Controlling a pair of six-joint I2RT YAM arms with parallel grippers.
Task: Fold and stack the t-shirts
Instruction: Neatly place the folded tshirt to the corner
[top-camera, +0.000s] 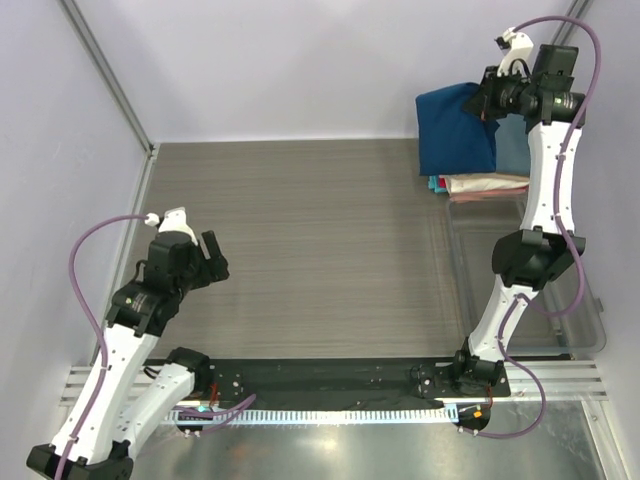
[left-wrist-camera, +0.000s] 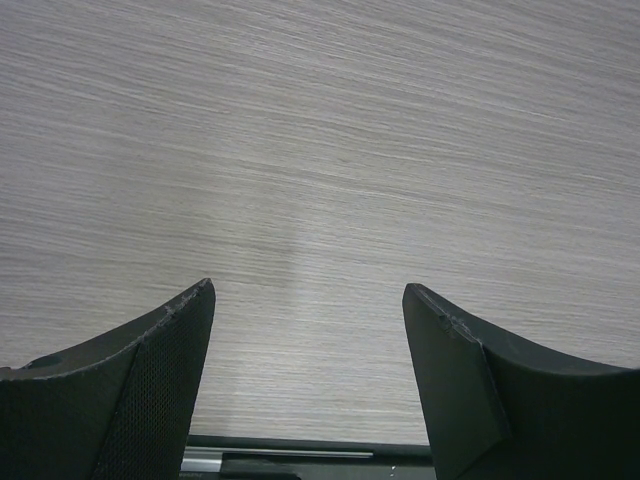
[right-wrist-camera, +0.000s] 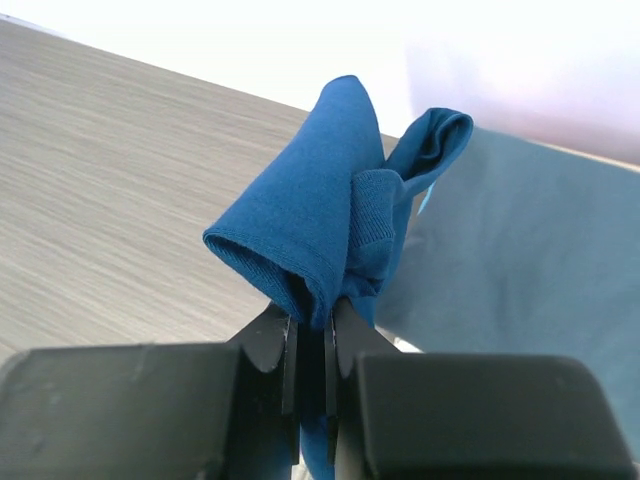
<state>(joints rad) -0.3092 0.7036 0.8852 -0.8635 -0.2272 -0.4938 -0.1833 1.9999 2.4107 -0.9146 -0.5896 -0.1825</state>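
My right gripper (top-camera: 478, 103) is shut on a bunched edge of the royal-blue t-shirt (top-camera: 455, 130) and holds it up at the far right of the table; its print is hidden. In the right wrist view the blue cloth (right-wrist-camera: 320, 235) sticks up from between the shut fingers (right-wrist-camera: 270, 340). Under it lies a stack of folded t-shirts (top-camera: 485, 183) in slate-blue (right-wrist-camera: 520, 250), teal, pink and cream. My left gripper (top-camera: 212, 260) is open and empty over bare table at the near left; its fingers (left-wrist-camera: 170, 350) stand wide apart.
A clear plastic bin (top-camera: 580, 330) stands along the right edge, near the stack. Grey walls close the table at the back and left. A black rail (top-camera: 330, 375) runs along the near edge between the arm bases.
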